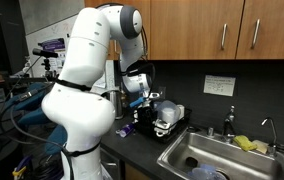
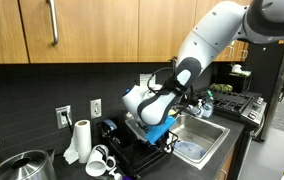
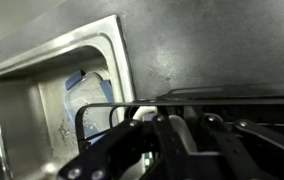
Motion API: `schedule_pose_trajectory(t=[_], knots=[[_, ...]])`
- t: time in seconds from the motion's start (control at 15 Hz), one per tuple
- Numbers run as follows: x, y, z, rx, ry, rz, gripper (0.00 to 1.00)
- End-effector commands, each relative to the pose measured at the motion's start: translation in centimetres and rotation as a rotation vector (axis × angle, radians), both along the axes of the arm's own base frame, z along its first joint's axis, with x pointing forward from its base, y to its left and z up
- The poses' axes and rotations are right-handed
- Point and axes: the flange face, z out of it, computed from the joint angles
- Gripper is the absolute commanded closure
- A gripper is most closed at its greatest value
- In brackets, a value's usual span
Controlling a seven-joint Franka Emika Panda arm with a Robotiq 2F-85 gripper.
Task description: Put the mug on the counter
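The white mug (image 1: 165,117) sits in a black wire dish rack (image 1: 174,126) beside the sink. In the wrist view a white part of the mug (image 3: 180,122) shows between my dark fingers. My gripper (image 3: 177,128) hangs low over the rack, and its fingers look spread on either side of that white part, with a gap on one side. The gripper also shows in both exterior views (image 1: 150,103) (image 2: 160,128). The black counter (image 3: 202,50) runs along the wall and holds the rack.
A stainless steel sink (image 1: 217,150) (image 3: 42,90) holds a blue-and-white item. Two more white mugs (image 2: 99,159) lie by the rack's far end, next to a paper towel roll (image 2: 79,140). A small purple object (image 1: 122,128) lies on the counter. Wooden cabinets (image 1: 222,30) hang above.
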Motion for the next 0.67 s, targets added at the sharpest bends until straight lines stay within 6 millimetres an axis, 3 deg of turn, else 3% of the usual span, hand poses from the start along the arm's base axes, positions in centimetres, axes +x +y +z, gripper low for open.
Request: schedule_pose_trajectory(t=[0.0,0.07,0.13,0.33,0.6], knots=[[0.0,0.0,0.0,0.0,0.001,0.0,0.73],[0.0,0.0,0.0,0.0,0.001,0.0,0.73],[0.0,0.0,0.0,0.0,0.001,0.0,0.48],[0.2,-0.1,0.5,-0.022,-0.03,-0.004,0.38],[-0.2,-0.2,1.5,-0.067,-0.08,-0.006,0.1]])
